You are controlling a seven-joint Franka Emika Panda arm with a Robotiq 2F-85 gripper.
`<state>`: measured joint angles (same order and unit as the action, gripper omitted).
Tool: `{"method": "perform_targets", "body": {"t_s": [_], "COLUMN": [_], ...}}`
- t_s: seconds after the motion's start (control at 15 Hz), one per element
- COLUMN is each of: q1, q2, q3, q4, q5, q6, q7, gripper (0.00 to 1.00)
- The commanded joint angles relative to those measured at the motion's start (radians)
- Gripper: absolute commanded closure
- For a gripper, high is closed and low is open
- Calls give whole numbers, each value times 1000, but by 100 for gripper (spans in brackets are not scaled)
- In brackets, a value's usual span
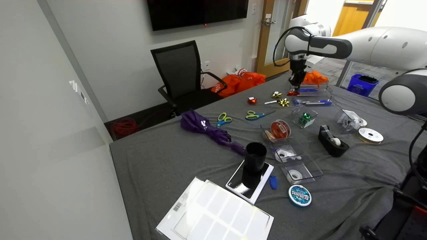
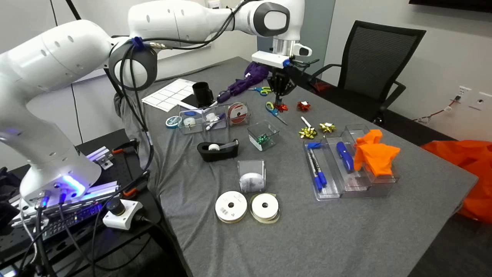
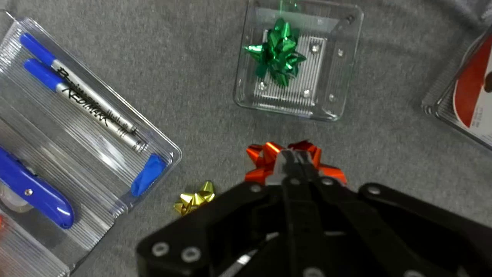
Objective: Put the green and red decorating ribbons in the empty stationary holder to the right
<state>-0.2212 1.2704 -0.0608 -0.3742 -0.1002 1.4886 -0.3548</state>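
The gripper (image 3: 295,157) is shut on a shiny red ribbon bow (image 3: 259,174), whose loops stick out on both sides of the fingertips. In both exterior views this bow (image 2: 282,108) hangs at the fingertips, raised above the table. A second red bow (image 1: 252,100) lies on the cloth near the table's far edge. Inside the small clear square holder (image 3: 326,92) sits the green ribbon bow (image 3: 277,54). In the wrist view that holder lies just beyond the fingertips. Exactly how the pads pinch the red bow is hidden by the fingers.
Two gold bows (image 2: 308,132) and a white pen (image 2: 306,122) lie near two scissors (image 2: 273,109). A clear divided tray (image 2: 334,184) carries blue markers and an orange bundle (image 2: 376,152). Nearby stand a tape dispenser (image 2: 218,151), a clear tray with a red spool (image 2: 237,114) and white spools (image 2: 231,207).
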Motion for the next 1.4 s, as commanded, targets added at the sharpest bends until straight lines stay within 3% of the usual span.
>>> {"method": "perform_targets", "body": {"t_s": [0.0, 0.87, 0.93, 1.0, 1.33], "q1": [-2, 3, 3, 3, 5], "q2": [16, 84, 91, 96, 66], "q3": [-8, -8, -10, -9, 5], "q4": [4, 13, 17, 20, -3], "q5": [-11, -5, -7, -7, 9], "q6": [-74, -252, -245, -240, -210], "q7": [-57, -1, 2, 5, 7], "gripper": [100, 100, 91, 72, 38]}}
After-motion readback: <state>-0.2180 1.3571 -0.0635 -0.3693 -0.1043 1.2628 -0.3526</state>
